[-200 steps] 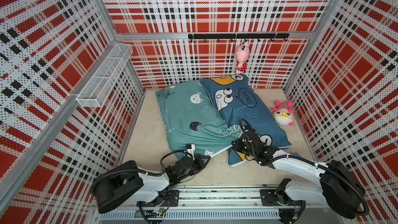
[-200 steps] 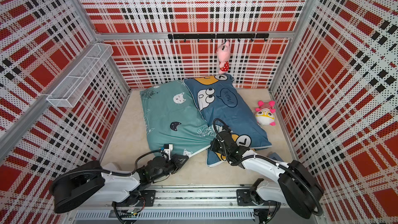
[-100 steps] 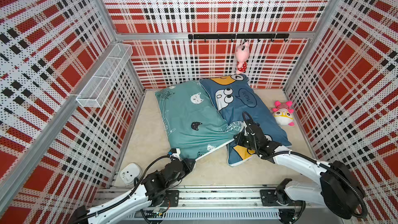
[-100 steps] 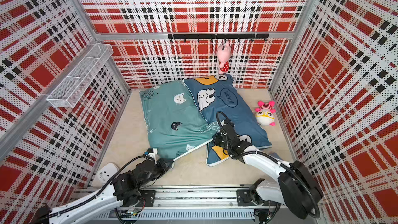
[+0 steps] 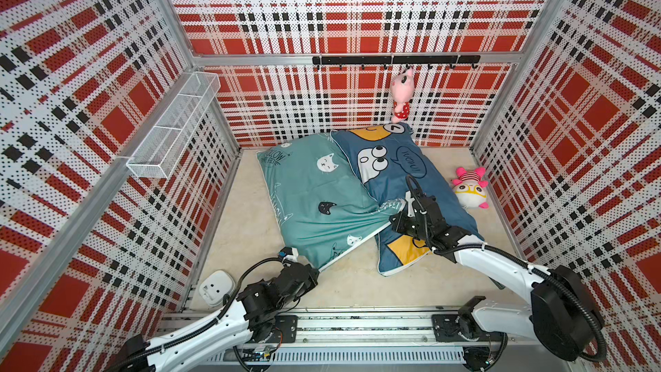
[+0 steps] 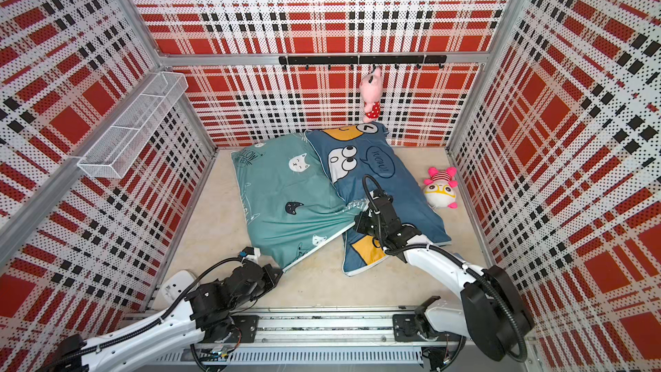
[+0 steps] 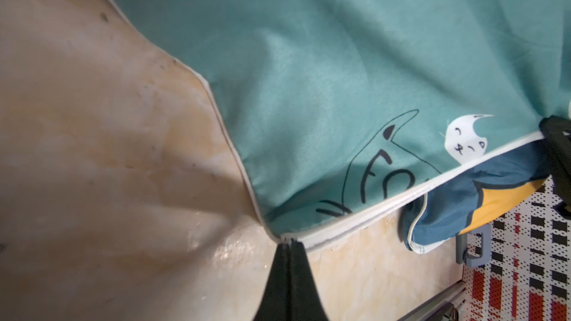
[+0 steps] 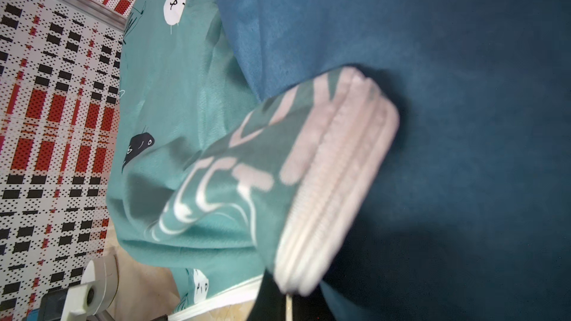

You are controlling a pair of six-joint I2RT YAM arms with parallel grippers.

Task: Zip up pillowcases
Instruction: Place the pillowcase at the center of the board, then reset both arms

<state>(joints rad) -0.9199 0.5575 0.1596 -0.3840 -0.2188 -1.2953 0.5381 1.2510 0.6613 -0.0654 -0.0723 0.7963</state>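
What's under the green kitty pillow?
The green pillow's right corner is over the blue pillow; the rest sits on the tan floor. How far the blue goes underneath is covered.

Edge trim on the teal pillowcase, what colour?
White trim along the teal pillowcase edge; clearest in the left wrist view.

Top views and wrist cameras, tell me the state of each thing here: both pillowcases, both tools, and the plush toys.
teal pillowcase: on the floor, zipper edge pulled taut, held at two corners
blue pillowcase: lying down, not held
left tool: shut on the teal pillowcase's near corner
right tool: shut on its other zipper-edge corner
pink plush: hanging from the hook rail
striped plush: lying on the floor
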